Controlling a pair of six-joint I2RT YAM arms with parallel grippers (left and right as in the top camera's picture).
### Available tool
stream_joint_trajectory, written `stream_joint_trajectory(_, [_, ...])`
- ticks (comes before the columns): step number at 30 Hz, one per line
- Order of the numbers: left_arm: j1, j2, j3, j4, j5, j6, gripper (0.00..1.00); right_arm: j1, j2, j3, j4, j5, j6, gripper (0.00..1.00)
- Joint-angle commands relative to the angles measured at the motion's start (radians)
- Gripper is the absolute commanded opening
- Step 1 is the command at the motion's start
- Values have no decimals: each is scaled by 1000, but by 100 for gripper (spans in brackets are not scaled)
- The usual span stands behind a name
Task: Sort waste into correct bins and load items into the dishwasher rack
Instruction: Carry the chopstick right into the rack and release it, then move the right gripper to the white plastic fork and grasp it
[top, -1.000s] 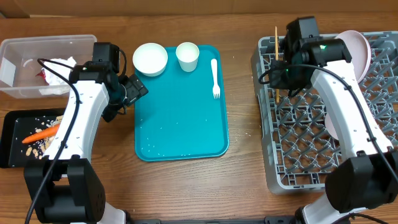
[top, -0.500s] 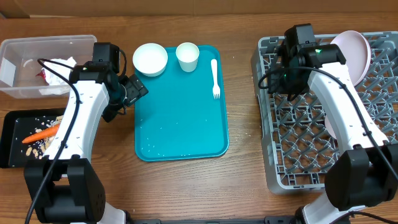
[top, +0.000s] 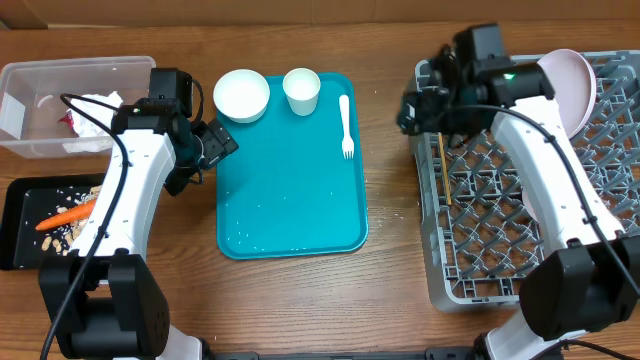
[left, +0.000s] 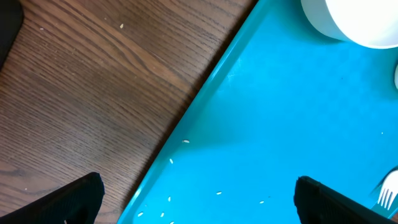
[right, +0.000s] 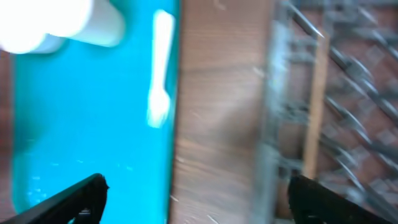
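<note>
Teal plastic fills most of my left wrist view. The left gripper (left: 199, 202) hangs over the left edge of the serving tray (left: 298, 124), its fingers (left: 74, 199) spread wide with nothing between them. A few pale crumbs (left: 169, 162) lie on the tray below. From overhead I see a white bowl (top: 241, 95) and a small white cup (top: 301, 90) side by side at the tray's far end, and a white fork (top: 346, 125) lying near its right edge. On the other side, the right gripper (top: 410, 110) sits above the strip of tabletop (top: 390, 200) between the tray and the grey dishwasher rack (top: 500, 230). Its wrist camera is blurred, but the two fingers stand far apart and hold nothing. The wooden chopsticks (top: 443, 170) lie in the rack along its left side, just inside the rim. They read as one thin line, so I cannot tell whether it is one stick or a pair. A round plate (top: 570, 85) stands on edge toward the rack's far side. Over on the left, the clear tub (top: 40, 130) holds crumpled napkins (top: 95, 108) and a red wrapper (top: 70, 122). The black tray (top: 20, 205) just in front of it holds the orange carrot (top: 68, 215) and beige scraps (top: 62, 238).
</note>
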Motion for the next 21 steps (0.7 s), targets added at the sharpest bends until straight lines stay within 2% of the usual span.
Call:
stream_joint_trajectory(1, [-9, -12, -5, 1, -10, 1, 100, 80, 3, 27, 61, -56, 40, 99])
stream_joint_trajectory(4, [-9, -12, -5, 1, -10, 1, 100, 147, 21, 26, 130, -26, 74, 100])
stream_joint_trajectory(9, [-9, -12, -5, -2, -10, 2, 100, 259, 124, 26, 280, 161, 160, 100])
stream_joint_trajectory(15, [-9, -12, -5, -4, -10, 2, 100, 298, 332, 26, 415, 243, 193, 100])
stream_joint_trajectory(21, [-9, -12, -5, 3, -10, 1, 100, 309, 389, 26, 440, 243, 193, 100])
